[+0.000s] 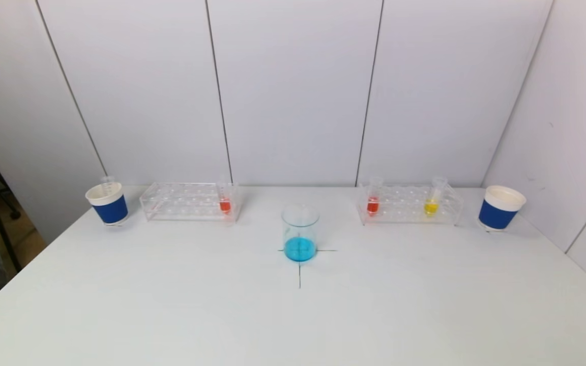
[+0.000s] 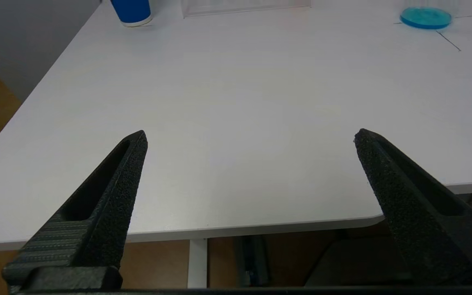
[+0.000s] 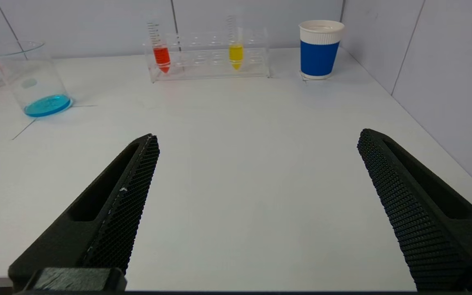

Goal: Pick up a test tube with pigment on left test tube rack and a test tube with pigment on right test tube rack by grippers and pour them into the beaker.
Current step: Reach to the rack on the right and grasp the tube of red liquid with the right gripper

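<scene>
A glass beaker point(image 1: 300, 233) with blue liquid stands on a cross mark at the table's middle; it also shows in the right wrist view point(image 3: 31, 78). The clear left rack point(image 1: 188, 201) holds one tube of red pigment point(image 1: 225, 203). The clear right rack point(image 1: 409, 204) holds a red tube point(image 1: 372, 204) and a yellow tube point(image 1: 431, 206), also in the right wrist view point(image 3: 162, 55) point(image 3: 236, 53). My left gripper point(image 2: 250, 137) is open and empty over the table's near left edge. My right gripper point(image 3: 258, 139) is open and empty over the near right table. Neither shows in the head view.
A blue-and-white paper cup point(image 1: 108, 203) with an empty tube in it stands left of the left rack. Another such cup point(image 1: 500, 207) stands right of the right rack, close to the right wall panel point(image 1: 567, 127). The white table point(image 1: 293, 315) ends at a back wall.
</scene>
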